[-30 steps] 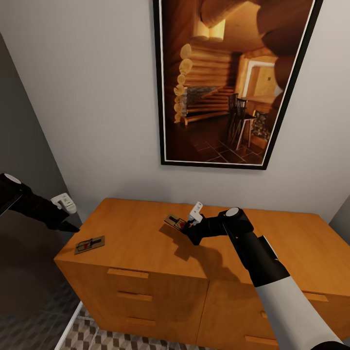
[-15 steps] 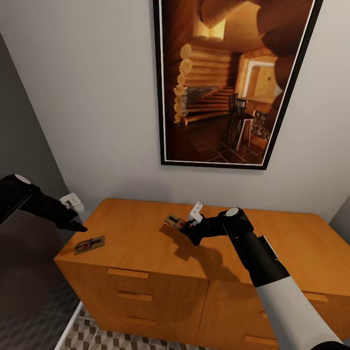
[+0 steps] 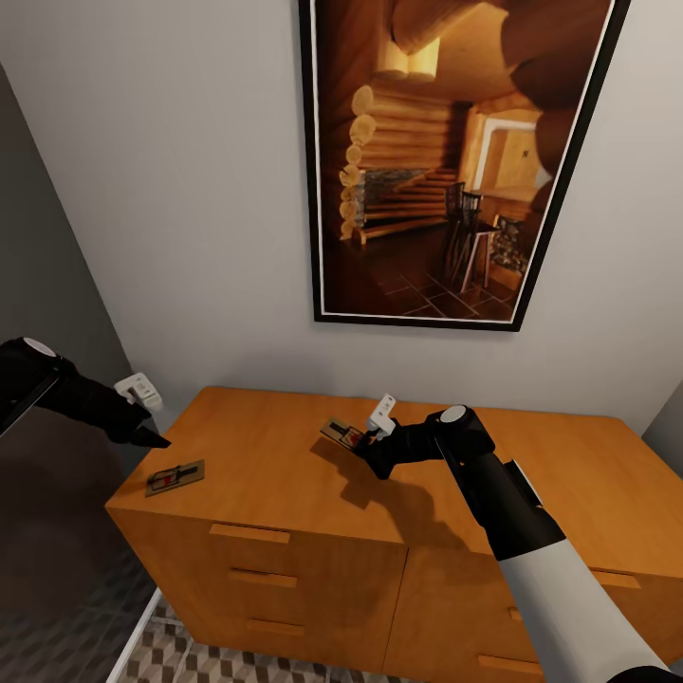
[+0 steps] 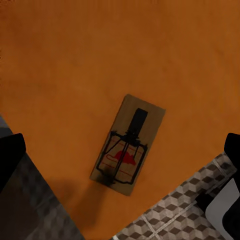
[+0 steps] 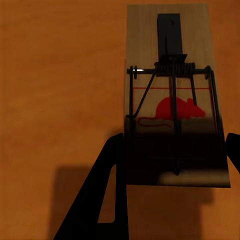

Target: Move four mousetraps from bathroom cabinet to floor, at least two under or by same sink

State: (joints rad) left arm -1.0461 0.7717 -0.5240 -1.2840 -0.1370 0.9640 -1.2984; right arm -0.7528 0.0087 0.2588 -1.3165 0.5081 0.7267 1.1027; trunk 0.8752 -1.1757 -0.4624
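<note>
We see the orange-brown wooden cabinet [image 3: 285, 455], smooth top, bar handles on drawers. Two flat tan mousetraps w/ dark wire & red mouse mark lie on it. Right arm reaches fwd, bent at elbow; right gripper [image 3: 363, 441] has fingers [image 5: 107, 195] clenched on the center mousetrap [image 3: 343, 434]. Left gripper [image 3: 152, 438] hovers over the corner mousetrap [image 3: 175, 477], fingers [image 4: 10, 155] released, spread either side of it, not touching.
</note>
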